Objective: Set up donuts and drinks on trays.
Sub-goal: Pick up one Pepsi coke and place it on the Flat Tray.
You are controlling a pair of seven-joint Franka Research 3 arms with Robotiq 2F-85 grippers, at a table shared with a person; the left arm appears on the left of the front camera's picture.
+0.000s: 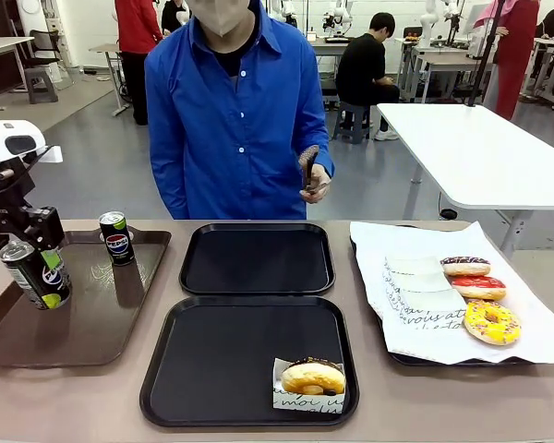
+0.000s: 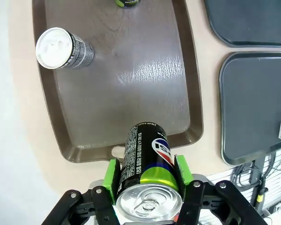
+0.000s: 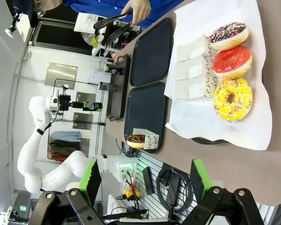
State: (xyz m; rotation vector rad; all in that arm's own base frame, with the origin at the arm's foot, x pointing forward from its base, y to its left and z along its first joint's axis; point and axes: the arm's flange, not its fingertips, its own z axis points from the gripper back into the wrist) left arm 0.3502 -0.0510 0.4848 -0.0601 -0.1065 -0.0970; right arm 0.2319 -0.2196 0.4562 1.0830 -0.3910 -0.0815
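You're looking across glossy grey floor point(image 1: 102, 157); long white rectangular table point(image 1: 480, 148) standing at right, grey stool point(image 1: 39, 85) sitting far left, pale workbenches point(image 1: 448, 57) lining back.

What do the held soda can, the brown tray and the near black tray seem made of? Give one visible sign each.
Held soda can: metal, likely aluminium; bright silver top with pull tab, glossy printed wall.
Brown tray: probably plastic, semi-gloss; its surface shows soft reflections and scuffs.
Near black tray: looks like moulded plastic, matte, with rounded corners and a raised rim.
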